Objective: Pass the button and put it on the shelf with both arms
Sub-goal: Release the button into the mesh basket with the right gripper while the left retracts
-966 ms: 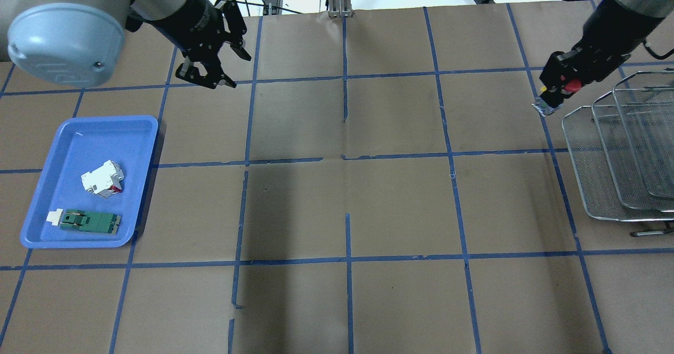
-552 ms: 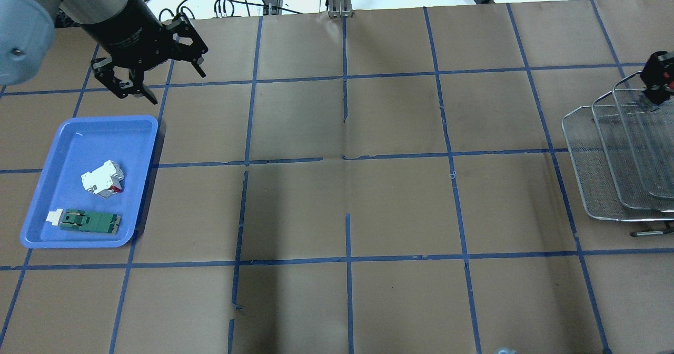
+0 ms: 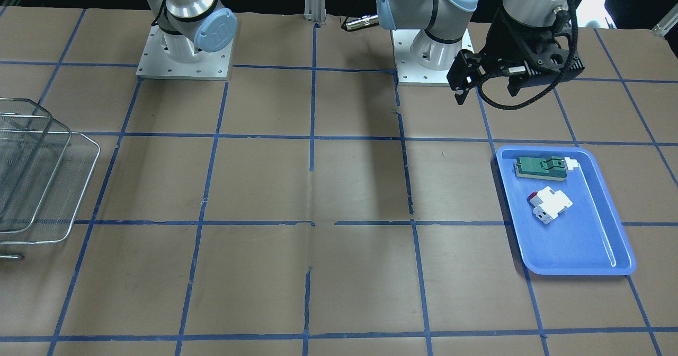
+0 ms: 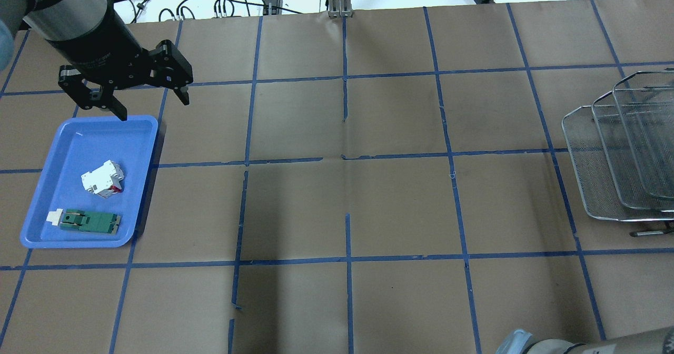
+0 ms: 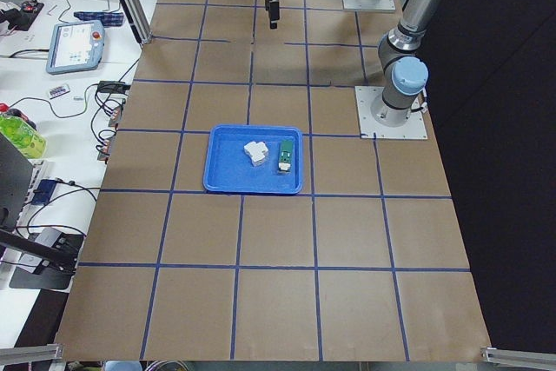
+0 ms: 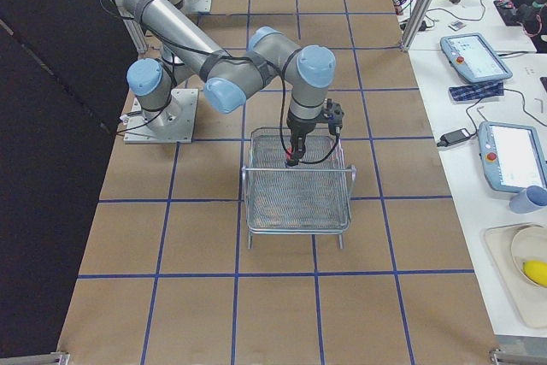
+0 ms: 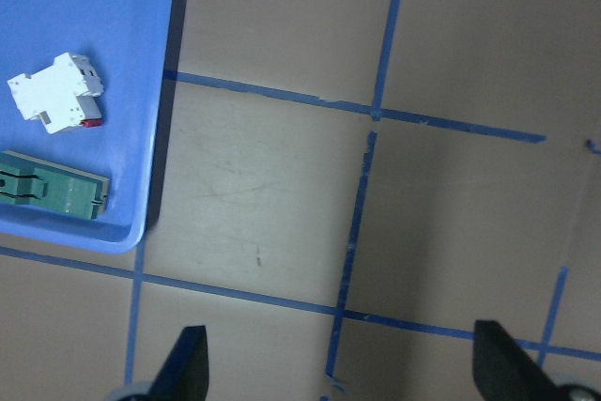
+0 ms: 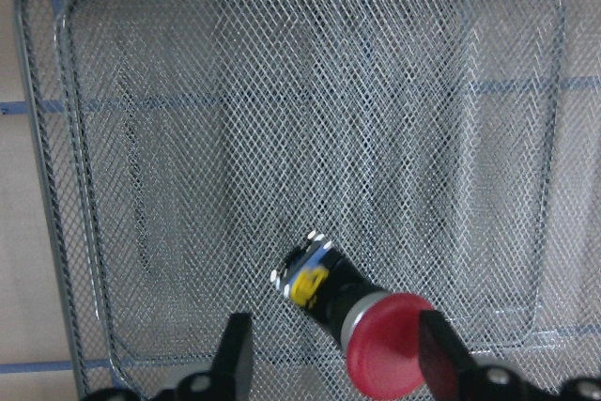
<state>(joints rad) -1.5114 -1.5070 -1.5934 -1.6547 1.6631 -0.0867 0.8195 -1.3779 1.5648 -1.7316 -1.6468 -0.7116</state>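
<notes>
The button, with a red cap, black body and yellow detail, sits between the fingers of my right gripper. The gripper is opening and letting go of it above the mesh of the silver wire shelf. In the exterior right view the right gripper hangs over the shelf's upper tier. The shelf also shows at the overhead view's right edge. My left gripper is open and empty, hovering by the far corner of the blue tray; the left wrist view shows bare table below it.
The blue tray holds a white block with a red tab and a green flat part. Both arm bases stand at the robot's side of the table. Cables and devices lie beyond the far edge.
My left gripper has swung left to the tray's far corner, still open. My right gripper has carried the button rightward over the shelf and out of the overhead view.
</notes>
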